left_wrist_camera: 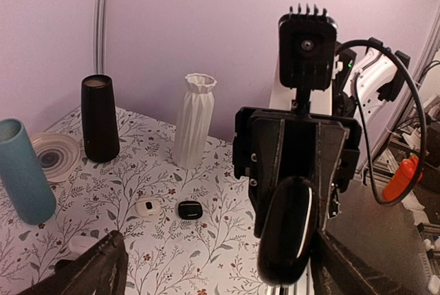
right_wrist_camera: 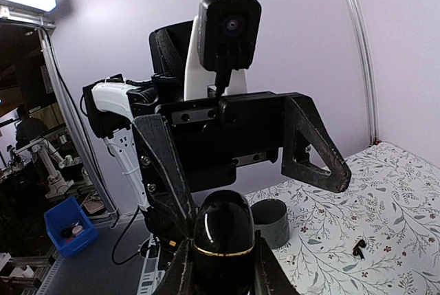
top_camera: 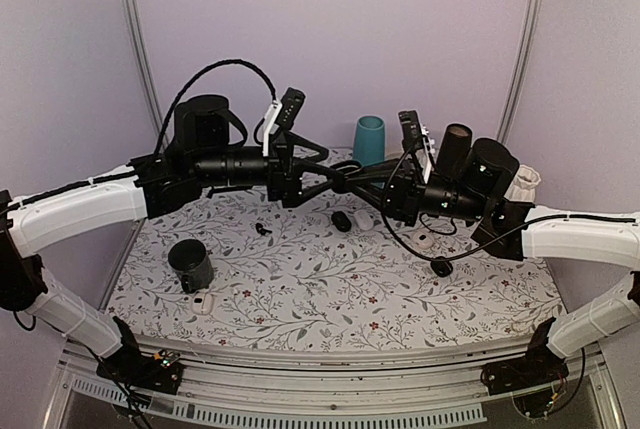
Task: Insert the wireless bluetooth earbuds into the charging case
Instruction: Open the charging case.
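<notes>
My right gripper (right_wrist_camera: 223,271) is shut on the charging case (right_wrist_camera: 222,236), a glossy black pebble with a thin gold seam, and holds it high over the table's middle. The case also shows in the left wrist view (left_wrist_camera: 289,230). My left gripper (left_wrist_camera: 223,271) is open and faces the right one (top_camera: 365,191). The case stands between the left gripper's spread fingers (right_wrist_camera: 311,150), close to one of them. In the top view the left gripper (top_camera: 335,181) meets the right one and the case is hidden. One tiny black earbud (top_camera: 262,228) lies on the cloth, also in the right wrist view (right_wrist_camera: 357,247). The other earbud does not show.
A black oval pod (top_camera: 342,220) and a white pod (top_camera: 363,219) lie under the grippers. A small black case (left_wrist_camera: 190,210) and a white pod (left_wrist_camera: 147,207) lie near a white ribbed vase (left_wrist_camera: 194,119). A black vase (left_wrist_camera: 100,117), a teal cup (top_camera: 368,139) and a dark cup (top_camera: 190,264) stand around.
</notes>
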You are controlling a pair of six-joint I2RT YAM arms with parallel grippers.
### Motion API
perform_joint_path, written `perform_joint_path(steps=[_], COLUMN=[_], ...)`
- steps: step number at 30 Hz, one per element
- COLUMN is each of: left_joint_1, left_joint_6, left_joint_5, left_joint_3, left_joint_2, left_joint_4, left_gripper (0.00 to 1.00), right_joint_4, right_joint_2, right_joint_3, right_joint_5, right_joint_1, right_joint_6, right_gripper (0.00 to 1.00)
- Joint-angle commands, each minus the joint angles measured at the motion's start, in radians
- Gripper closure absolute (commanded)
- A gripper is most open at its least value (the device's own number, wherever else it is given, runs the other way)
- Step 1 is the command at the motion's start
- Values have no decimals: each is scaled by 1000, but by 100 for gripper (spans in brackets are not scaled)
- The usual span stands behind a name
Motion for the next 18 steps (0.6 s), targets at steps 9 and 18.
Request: perform_joint_path(steps=[9,18], left_joint_1=[-3,22], left_joint_6=[-20,-34], left_joint_5=[-142,-163], left_joint_3=[82,114], left_joint_2=[13,24], left_joint_4=[-76,-94], left_gripper=[8,8], right_joint_4=[68,80], right_joint_2=[-6,-25], right_joint_3=[8,-10], right_joint_5=[-113,-104], right_joint_1=[17,18], right_joint_6=[-3,0], right_gripper=[98,98])
